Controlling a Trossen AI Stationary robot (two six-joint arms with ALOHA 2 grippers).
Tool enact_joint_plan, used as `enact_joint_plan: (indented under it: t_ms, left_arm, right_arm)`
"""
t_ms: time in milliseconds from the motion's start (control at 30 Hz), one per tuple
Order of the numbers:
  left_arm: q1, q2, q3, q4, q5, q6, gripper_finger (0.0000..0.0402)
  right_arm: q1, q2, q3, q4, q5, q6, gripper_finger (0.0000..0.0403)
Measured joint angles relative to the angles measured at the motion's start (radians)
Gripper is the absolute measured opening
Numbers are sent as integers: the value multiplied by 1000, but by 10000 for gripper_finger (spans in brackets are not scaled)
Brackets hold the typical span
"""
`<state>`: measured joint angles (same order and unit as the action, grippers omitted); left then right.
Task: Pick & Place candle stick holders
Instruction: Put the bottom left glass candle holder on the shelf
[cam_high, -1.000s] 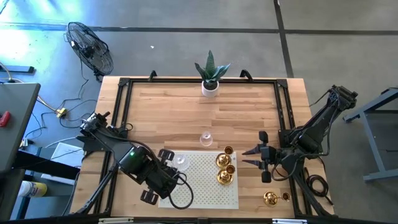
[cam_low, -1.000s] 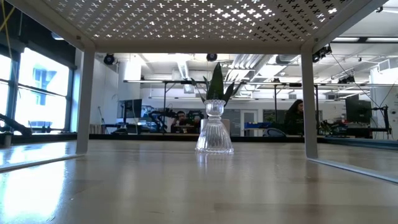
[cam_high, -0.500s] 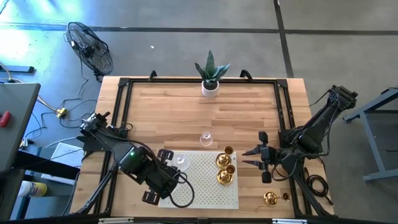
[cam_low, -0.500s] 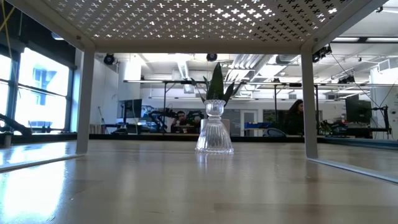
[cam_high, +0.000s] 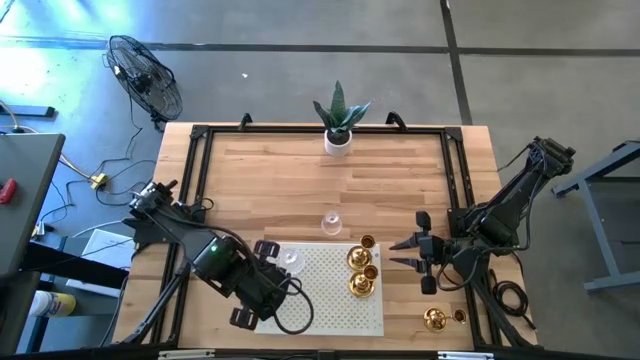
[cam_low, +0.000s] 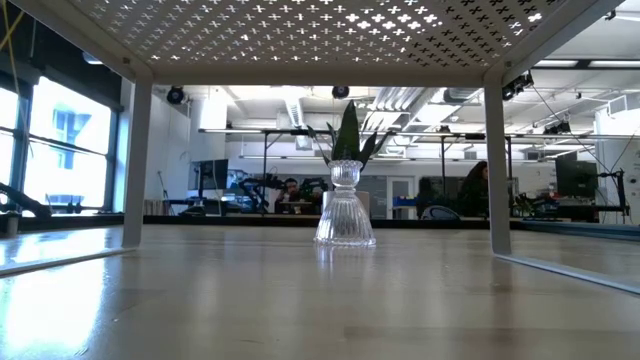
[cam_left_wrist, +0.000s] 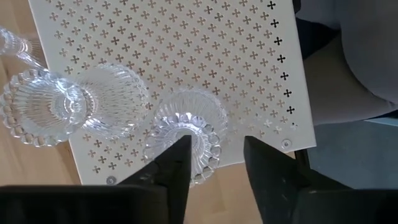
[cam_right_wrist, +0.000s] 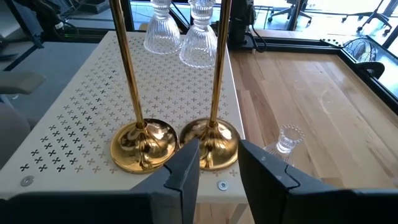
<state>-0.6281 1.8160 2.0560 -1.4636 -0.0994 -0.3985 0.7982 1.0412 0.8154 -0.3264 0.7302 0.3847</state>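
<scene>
Left wrist view: left tool (cam_left_wrist: 216, 142) open above the rack (cam_left_wrist: 205, 50) corner, with a glass holder (cam_left_wrist: 181, 129) upright on the rack beside one finger, seemingly free. Best to lift straight up with fingers wide, so as not to clip the beaded rim or tip it off the edge. Right tool (cam_right_wrist: 219, 152) open, idle by the brass holders (cam_right_wrist: 143, 146).
</scene>
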Motion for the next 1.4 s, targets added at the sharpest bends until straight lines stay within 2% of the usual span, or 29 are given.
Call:
enact_joint_plan:
  t_ms: [333, 900, 1400]
  left_arm:
    - [0, 0, 0, 28, 63, 5, 159]
    - [0, 1, 3, 24, 37, 11, 159]
    - [0, 2, 149, 23, 10, 38, 159]
  right_arm:
    - [0, 0, 0, 0, 0, 0, 103]
    - [0, 0, 0, 0, 1, -1, 103]
    - [0, 0, 0, -3, 0, -2, 103]
